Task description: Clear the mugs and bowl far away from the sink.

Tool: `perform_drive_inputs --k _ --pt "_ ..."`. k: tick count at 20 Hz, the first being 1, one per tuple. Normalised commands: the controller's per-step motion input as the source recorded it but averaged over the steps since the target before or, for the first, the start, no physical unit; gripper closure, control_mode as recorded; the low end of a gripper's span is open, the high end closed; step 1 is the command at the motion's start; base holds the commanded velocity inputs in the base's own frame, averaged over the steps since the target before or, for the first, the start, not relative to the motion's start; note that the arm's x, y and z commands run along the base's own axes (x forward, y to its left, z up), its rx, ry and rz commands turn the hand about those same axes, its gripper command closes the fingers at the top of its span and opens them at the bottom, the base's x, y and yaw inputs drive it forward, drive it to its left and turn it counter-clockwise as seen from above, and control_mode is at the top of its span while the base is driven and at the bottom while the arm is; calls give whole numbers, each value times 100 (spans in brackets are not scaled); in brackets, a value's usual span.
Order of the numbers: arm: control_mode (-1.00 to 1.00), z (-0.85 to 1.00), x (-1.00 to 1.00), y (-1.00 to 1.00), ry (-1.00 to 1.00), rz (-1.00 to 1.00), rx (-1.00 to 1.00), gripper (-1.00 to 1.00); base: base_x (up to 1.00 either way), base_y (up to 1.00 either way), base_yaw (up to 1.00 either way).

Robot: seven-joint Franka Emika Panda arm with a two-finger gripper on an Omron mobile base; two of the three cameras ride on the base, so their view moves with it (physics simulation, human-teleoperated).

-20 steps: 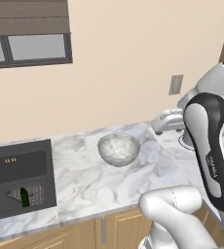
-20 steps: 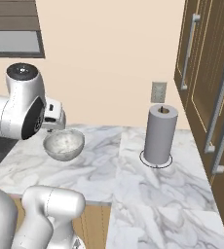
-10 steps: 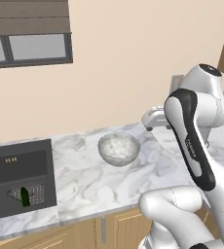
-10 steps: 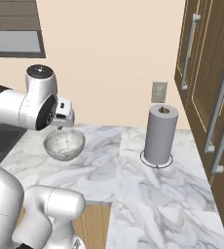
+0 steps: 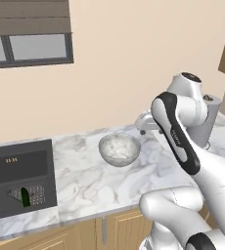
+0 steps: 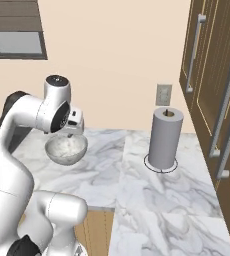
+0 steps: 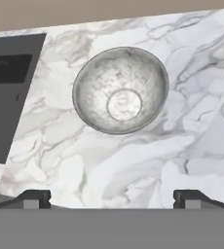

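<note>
Veined marble counter [image 7: 133, 165] | round speckled bowl [image 7: 120, 89] (glossy, upright) | dark rectangular sink [image 5: 17, 177] | jaws fully apart, empty

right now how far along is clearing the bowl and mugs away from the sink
Nothing looks done yet. The round speckled grey-white bowl sits empty and upright on the white marble counter, not far from the dark grey recessed sink. In hand: the open two-finger tool hovers higher than the bowl but short of it, holding nothing. Left: grasp the bowl and carry it off, perhaps toward the grey paper-towel roll. No mugs can be judged from these views.
</note>
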Motion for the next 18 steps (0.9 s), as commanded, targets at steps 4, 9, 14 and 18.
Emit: perform_drive_inputs --k 4,9,14,18 --pt "-100 -46 32 -1 3 -2 0 -100 0 0 0" --pt "-100 -46 23 -6 2 -1 0 -100 0 0 0" --pt "-100 -39 6 -19 0 0 0 -100 0 0 0" --pt "-100 -33 28 -24 0 0 0 -100 0 0 0"
